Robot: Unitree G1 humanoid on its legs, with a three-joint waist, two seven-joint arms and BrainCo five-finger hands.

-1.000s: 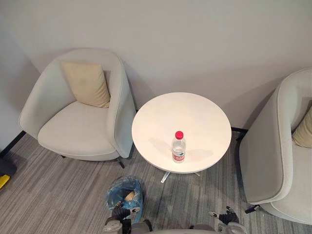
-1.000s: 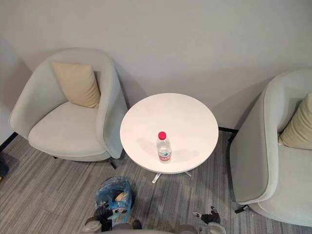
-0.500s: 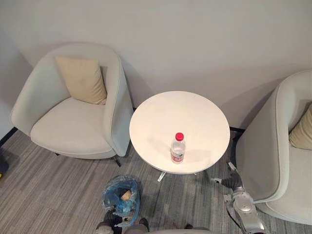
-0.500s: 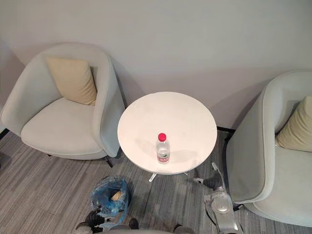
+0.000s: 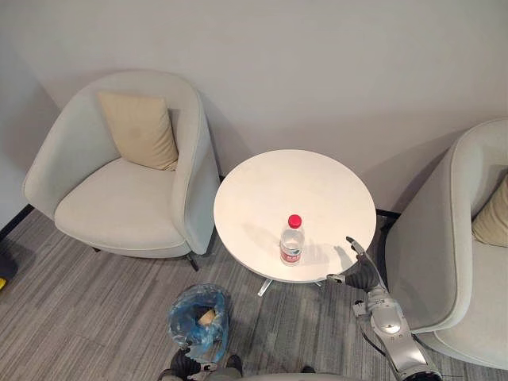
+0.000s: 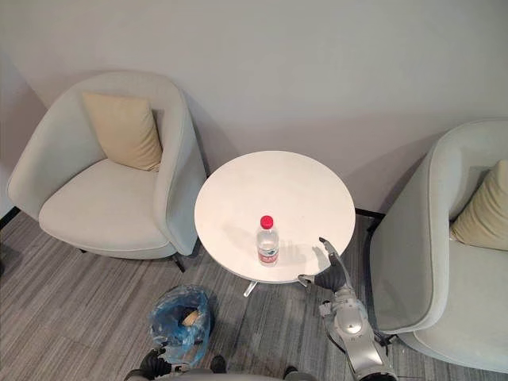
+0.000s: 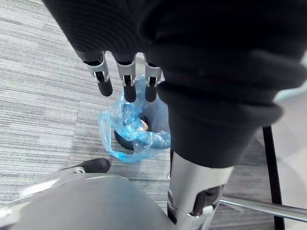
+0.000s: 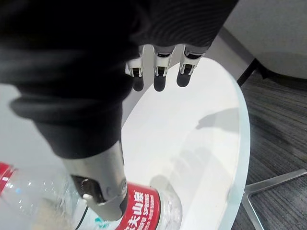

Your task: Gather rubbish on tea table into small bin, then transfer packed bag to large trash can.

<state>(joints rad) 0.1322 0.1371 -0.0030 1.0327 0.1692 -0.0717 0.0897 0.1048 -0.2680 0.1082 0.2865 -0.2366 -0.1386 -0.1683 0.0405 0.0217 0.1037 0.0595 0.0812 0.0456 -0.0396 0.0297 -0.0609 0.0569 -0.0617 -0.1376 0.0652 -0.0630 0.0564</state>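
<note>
Right hand (image 5: 359,270), fingers wide, 3 o'clock of bottle (image 5: 291,241); sideways bump could topple it off table (image 5: 270,190). Left hand (image 7: 128,88) straight-fingered, empty.

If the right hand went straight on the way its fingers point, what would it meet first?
Probably the white table top: the right hand points its open fingers across it. The bottle stands beside the thumb, off that line, and the hand is a little way above the table.
</note>
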